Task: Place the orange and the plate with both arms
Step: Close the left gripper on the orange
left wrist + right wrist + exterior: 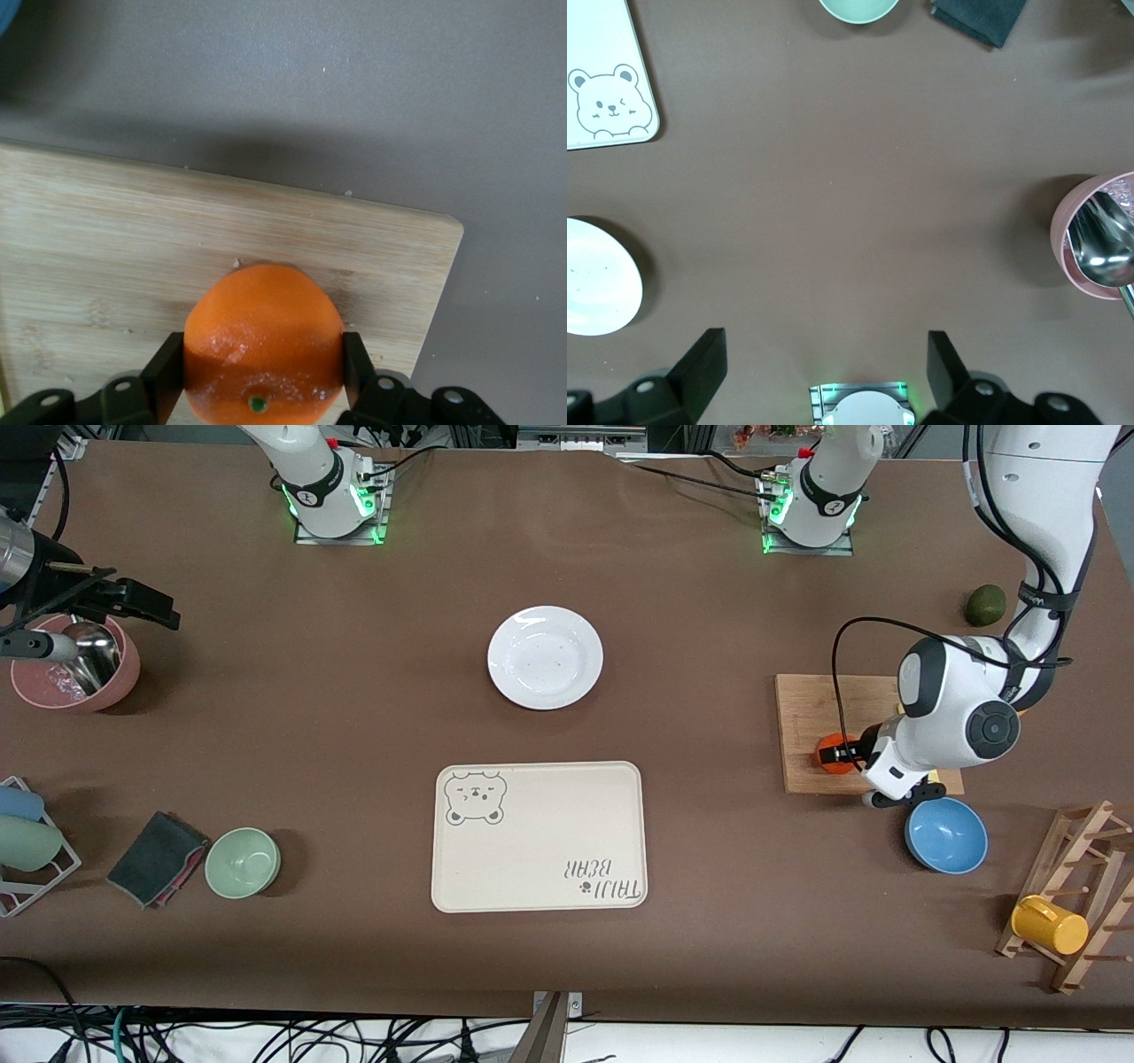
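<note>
brown table [354, 717]; left pincer [263, 376] clamps orange [263, 345].

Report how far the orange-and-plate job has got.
Done: nothing placed yet. In hand: the left gripper has shut on the orange, which sits on the cutting board. Left: the white plate lies untouched beside the bear tray; the right gripper waits open above the table.

Orange [263, 341]: lower part cut by the left wrist view's edge, sides covered by the left hand [263, 390] fingers [166, 376]; in the front view partly hidden under that hand's finger; plate [594, 276]: cut off at the right wrist view's edge; pink bowl [1099, 235]: likewise cut off.
</note>
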Robot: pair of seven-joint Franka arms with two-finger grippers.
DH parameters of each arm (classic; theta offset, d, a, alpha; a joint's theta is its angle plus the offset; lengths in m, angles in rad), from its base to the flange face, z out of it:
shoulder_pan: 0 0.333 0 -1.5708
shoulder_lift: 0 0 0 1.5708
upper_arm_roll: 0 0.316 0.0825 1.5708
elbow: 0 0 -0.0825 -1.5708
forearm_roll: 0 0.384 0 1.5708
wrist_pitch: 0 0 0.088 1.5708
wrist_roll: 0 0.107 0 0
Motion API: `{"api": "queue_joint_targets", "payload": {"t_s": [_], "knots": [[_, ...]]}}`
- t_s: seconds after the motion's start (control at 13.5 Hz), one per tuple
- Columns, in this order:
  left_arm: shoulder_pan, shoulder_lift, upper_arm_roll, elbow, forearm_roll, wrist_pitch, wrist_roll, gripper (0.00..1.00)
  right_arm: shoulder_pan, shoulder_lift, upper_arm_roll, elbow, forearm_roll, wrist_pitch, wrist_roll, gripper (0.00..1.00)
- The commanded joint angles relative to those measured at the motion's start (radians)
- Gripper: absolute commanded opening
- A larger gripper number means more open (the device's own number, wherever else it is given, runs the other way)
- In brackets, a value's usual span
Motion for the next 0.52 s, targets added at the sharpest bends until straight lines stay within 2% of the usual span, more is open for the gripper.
{"api": "queue_joint_targets", "payload": {"t_s": [0.0, 0.15, 0.45], "knots": [[0.006, -0.011, -0.009, 0.008, 0.014, -0.008, -0.012, 0.08, -0.001, -0.004, -0.001, 0.004, 0.002, -0.014, -0.009, 1.0], [0.0, -0.038, -0.043, 0.016, 0.011, -0.026, -0.019, 0.02, -0.001, -0.004, -0.001, 0.005, 0.002, -0.014, -0.009, 1.0], [0.0, -0.055, -0.194, 0.051, -0.015, -0.051, -0.104, 0.0, -0.001, -0.004, -0.001, 0.005, 0.002, -0.014, -0.009, 1.0]]}}
